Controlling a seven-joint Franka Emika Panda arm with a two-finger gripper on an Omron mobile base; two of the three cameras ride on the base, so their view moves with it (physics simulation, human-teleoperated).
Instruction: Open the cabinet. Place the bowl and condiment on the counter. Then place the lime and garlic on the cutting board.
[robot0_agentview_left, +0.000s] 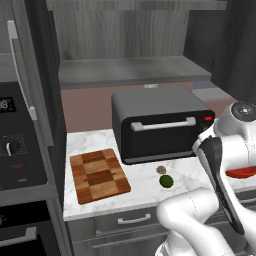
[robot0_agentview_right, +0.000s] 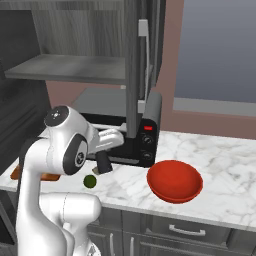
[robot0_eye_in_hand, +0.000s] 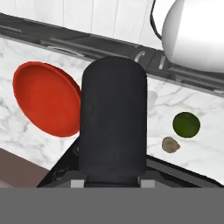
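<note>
White marble counter (robot0_agentview_right: 225, 165) lies below us, the red bowl (robot0_agentview_right: 175, 181) already set on it. We pinch the condiment (robot0_eye_in_hand: 113, 118) on its side in the gripper (robot0_agentview_right: 103, 164), above the worktop between bowl and lime (robot0_agentview_right: 90, 181); garlic (robot0_eye_in_hand: 170, 145) sits just beside the lime. Straight down looks like bare marble.

Toaster oven (robot0_agentview_left: 159, 125) blocking the table's (robot0_agentview_right: 225, 150) back, bare marble right of the bowl (robot0_agentview_right: 175, 181), cutting board (robot0_agentview_left: 98, 175) top unoccupied
</note>
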